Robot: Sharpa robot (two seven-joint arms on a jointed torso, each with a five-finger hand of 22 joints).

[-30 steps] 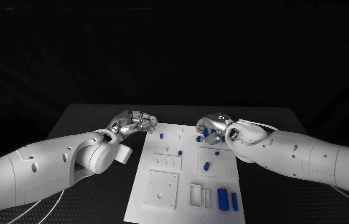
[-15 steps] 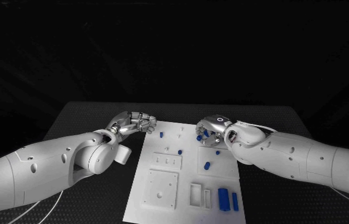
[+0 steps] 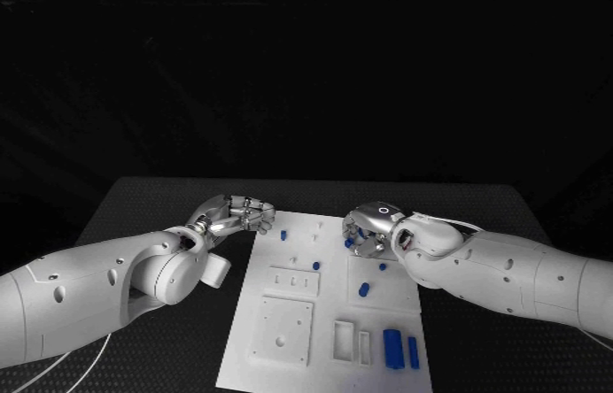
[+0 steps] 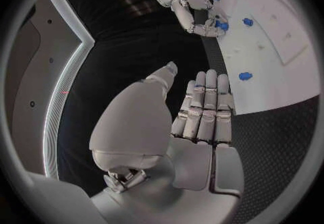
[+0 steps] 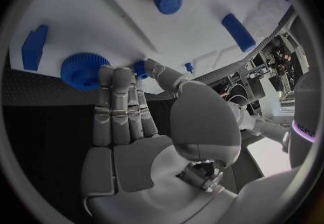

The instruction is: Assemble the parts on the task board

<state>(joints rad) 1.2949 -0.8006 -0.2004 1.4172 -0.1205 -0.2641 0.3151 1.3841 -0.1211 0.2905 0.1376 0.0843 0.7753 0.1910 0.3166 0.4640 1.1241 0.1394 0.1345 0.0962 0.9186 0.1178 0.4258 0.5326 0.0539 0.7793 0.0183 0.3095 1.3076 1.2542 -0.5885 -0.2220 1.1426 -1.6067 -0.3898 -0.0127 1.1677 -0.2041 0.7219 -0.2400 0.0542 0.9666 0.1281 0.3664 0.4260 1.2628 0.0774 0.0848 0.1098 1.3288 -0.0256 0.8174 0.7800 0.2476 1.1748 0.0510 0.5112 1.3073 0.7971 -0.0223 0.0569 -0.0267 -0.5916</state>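
White task board (image 3: pixel 288 322) was seen low in the frame's middle. Both hands, left (image 3: pixel 237 215) and right (image 3: pixel 372 230), were held at its upper corners, the left empty, the right partly closed with a small blue piece between thumb and fingers. Blue knurled part (image 5: pixel 84 70), judged light, rigid, grippy, would best be pinched at its rim.

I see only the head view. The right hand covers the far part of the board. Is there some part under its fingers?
Observer: Yes. The right wrist view shows a round blue knurled part next to the fingertips of the right hand.
Operator: Does the hand hold anything?
Observer: I cannot tell. A small blue piece sits between its thumb and fingers.
Operator: And the left hand?
Observer: In the left wrist view the left hand holds nothing, fingers straight, beside the task board.
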